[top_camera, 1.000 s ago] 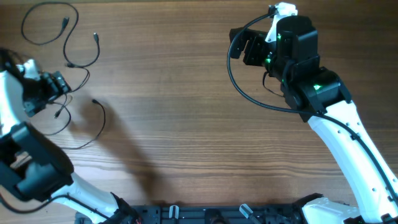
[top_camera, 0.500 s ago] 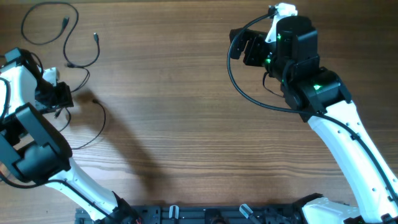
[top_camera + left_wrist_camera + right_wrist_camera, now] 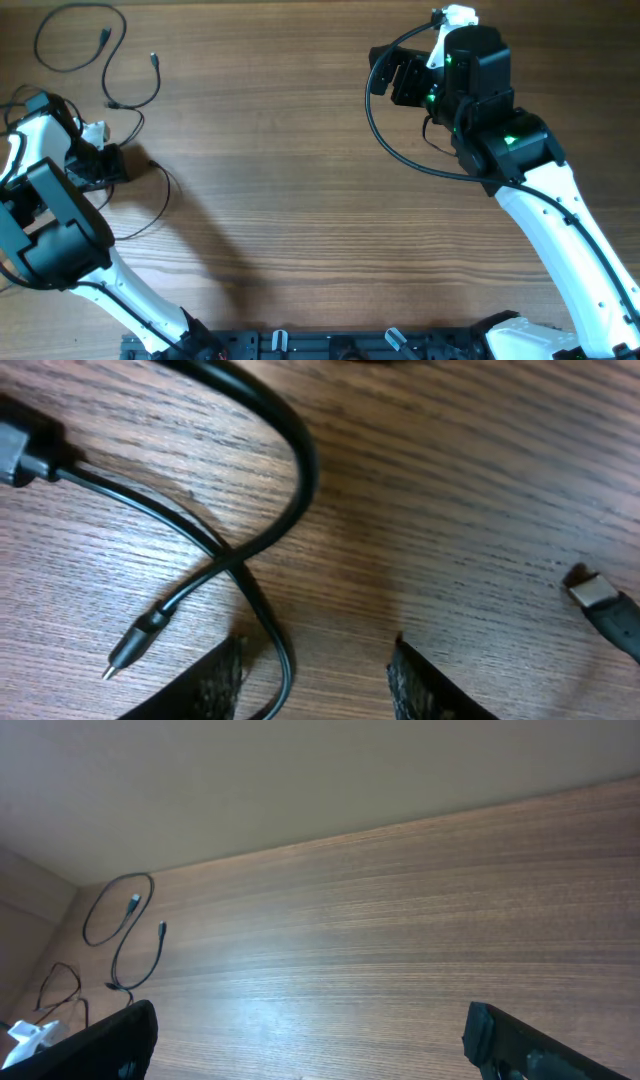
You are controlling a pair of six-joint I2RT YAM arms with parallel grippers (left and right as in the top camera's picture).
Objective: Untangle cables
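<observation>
Several thin black cables lie at the table's far left in the overhead view: a loop (image 3: 78,38), a curly strand (image 3: 135,88) and a curved strand (image 3: 160,200). My left gripper (image 3: 104,162) is low over them and open. In the left wrist view its jaws (image 3: 318,675) straddle one thin cord (image 3: 272,650) that runs close to the left finger and is not pinched. This cord crosses another cord with a small plug tip (image 3: 132,648). A silvery plug (image 3: 598,596) lies to the right. My right gripper (image 3: 393,76) is raised at the far right, open and empty (image 3: 310,1040).
A thicker black cable (image 3: 285,440) arcs across the top of the left wrist view. The right arm's own black cable (image 3: 385,135) loops beside it. The right wrist view shows the cable loops (image 3: 120,915) far off at the left table edge.
My left gripper has moved a little toward the near side and to the right, coming down over the strands. The right arm has not moved.
</observation>
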